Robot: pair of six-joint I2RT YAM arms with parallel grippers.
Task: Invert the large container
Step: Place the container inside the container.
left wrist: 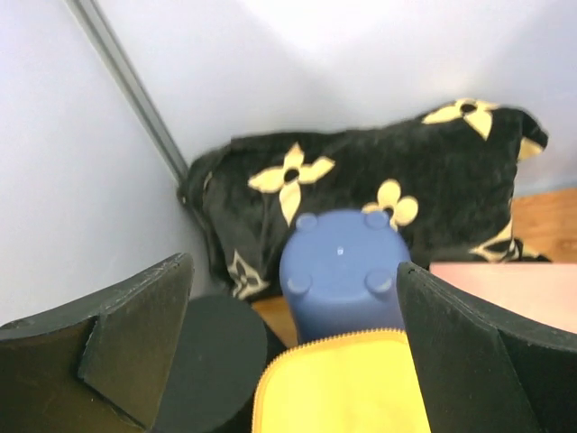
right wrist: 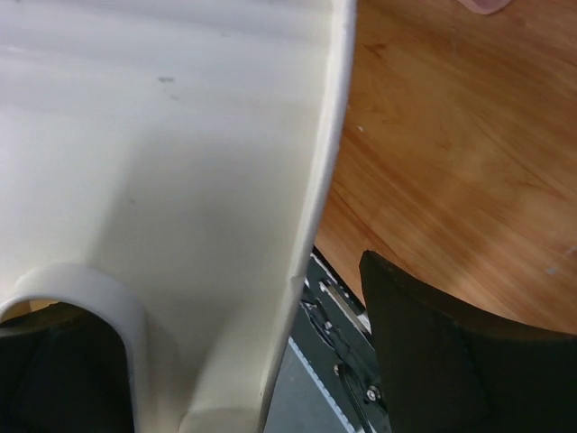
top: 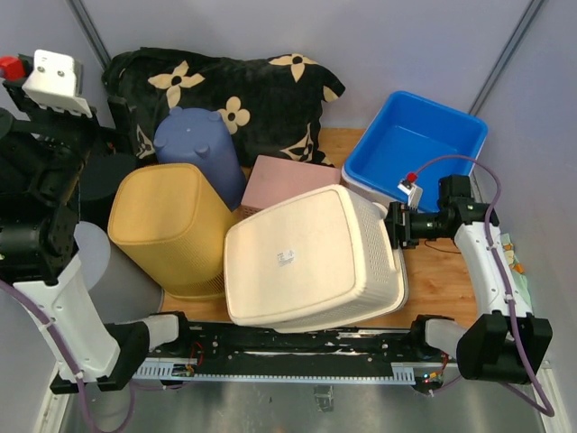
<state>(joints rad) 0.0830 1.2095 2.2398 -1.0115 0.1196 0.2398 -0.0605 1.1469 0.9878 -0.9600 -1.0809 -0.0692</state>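
1. Large cream basket (top: 306, 257) lay base-up at the near edge of the table (top: 446, 280), seemingly tilted. The flip looked largely done; settling flat and letting go seemed left.
2. Right gripper (top: 399, 225) straddled the basket's rim at the handle cut-out, jaws apart, with a gap at the outer finger (right wrist: 451, 361).
3. Left gripper (left wrist: 296, 266) hung raised, jaws wide, empty.
4. Blue tub (top: 424, 149) sat open-side up with nothing inside. Yellow bin (top: 171, 225) and blue round bin (top: 198, 144) stood base-up, contents hidden.

Robot lab cell: pale walls (left wrist: 361, 54) and a metal strut (left wrist: 126, 86) beyond the left jaws, wooden table (right wrist: 451, 135) beneath the right.
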